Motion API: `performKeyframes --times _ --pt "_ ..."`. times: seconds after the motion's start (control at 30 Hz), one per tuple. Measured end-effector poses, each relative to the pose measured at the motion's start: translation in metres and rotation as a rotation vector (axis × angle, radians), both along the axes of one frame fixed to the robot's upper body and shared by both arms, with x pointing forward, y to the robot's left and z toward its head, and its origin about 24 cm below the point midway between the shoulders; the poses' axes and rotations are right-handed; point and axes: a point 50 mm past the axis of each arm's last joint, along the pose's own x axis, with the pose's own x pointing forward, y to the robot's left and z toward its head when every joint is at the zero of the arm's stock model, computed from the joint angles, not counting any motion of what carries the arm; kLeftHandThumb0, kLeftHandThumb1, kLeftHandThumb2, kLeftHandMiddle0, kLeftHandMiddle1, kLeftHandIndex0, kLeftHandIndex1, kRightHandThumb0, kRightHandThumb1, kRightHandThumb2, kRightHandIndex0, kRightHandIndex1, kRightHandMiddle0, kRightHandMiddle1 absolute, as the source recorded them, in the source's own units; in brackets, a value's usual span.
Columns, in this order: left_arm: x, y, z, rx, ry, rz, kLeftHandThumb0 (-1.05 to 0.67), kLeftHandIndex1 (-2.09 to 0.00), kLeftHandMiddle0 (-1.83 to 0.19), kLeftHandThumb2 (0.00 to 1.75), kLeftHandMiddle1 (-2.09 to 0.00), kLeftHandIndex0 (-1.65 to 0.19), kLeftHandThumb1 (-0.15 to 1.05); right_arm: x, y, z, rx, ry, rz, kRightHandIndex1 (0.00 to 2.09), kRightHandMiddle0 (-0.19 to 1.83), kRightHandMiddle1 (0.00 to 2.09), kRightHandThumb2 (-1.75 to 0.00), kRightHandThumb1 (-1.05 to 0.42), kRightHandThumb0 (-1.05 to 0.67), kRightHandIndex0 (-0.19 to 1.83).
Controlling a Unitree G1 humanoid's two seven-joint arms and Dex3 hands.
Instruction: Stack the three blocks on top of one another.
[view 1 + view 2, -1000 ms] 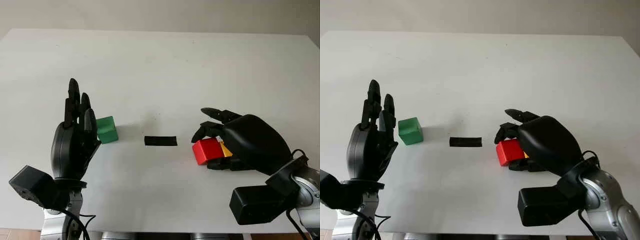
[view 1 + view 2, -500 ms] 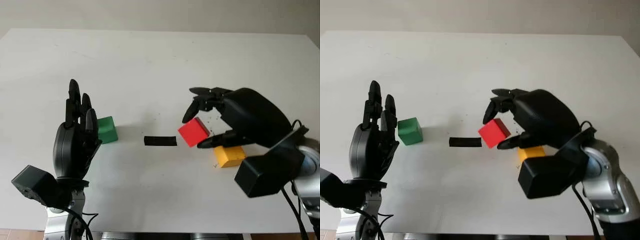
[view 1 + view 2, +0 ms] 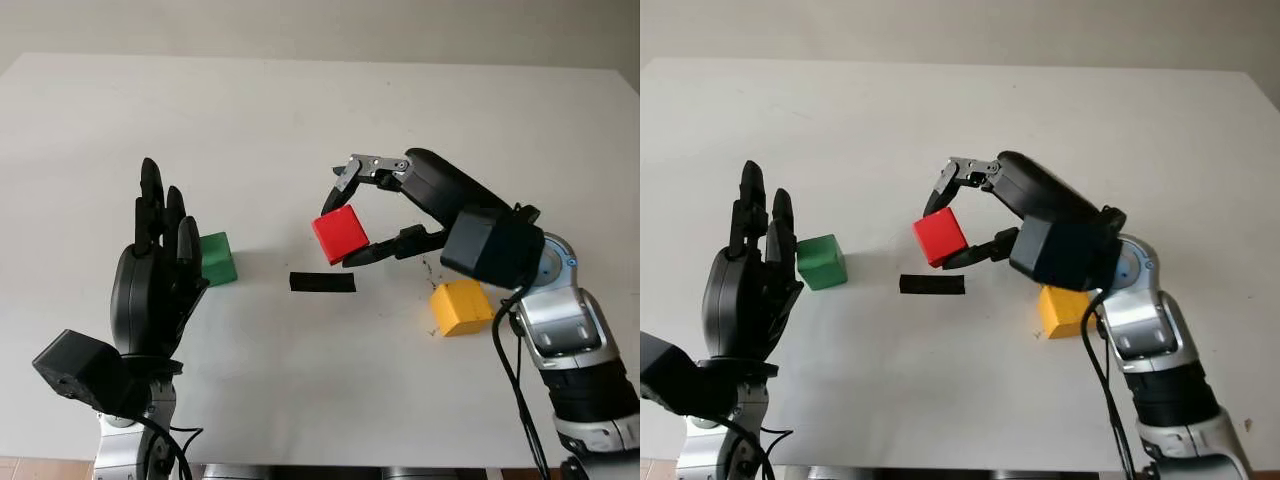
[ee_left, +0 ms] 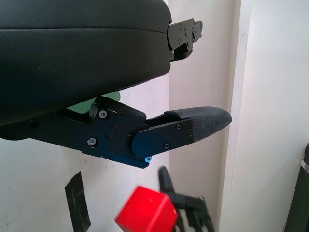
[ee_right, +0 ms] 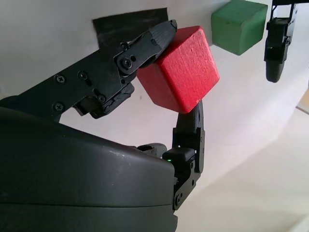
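1. The right hand is above the table, near its middle, and it holds the red block in the air.
2. Its fingers pinch the red block from opposite sides: the fingertips press on one face and another finger presses from the other side. The block is tilted, with one corner pointing down.
3. The red block hangs over the table just above a strip of black tape, without touching it.
4. The yellow block lies on the table to the right of the tape, under the right forearm, well apart from the red block.
5. The green block lies on the table to the left of the tape.
6. The left hand is at the left side, just beside the green block. It is open and holds nothing, and its fingers point up and away from the robot. I cannot tell if it touches the green block.
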Motion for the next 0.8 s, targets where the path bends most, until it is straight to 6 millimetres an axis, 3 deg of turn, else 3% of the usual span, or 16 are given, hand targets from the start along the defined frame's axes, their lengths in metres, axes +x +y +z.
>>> performKeyframes --times 0.23,0.5,0.8 --pt "-0.001 0.000 -0.001 0.004 0.003 0.007 -0.69 -0.04 0.15 0.60 -0.06 0.19 1.05 0.004 0.014 -0.018 0.030 0.055 -0.004 0.01 0.36 1.61 -0.06 -0.92 -0.44 0.26" --pt "-0.002 0.000 -0.002 0.004 0.011 0.014 -0.69 -0.04 0.15 0.59 -0.06 0.19 1.05 -0.006 0.023 -0.041 -0.034 0.089 0.008 0.01 0.31 1.61 -0.05 -0.93 -0.39 0.25" --pt "-0.002 0.000 -0.002 0.003 0.011 0.016 -0.69 -0.05 0.15 0.58 -0.05 0.19 1.05 -0.012 0.026 -0.039 -0.137 0.030 0.055 0.01 0.38 1.65 -0.05 -0.91 -0.40 0.25"
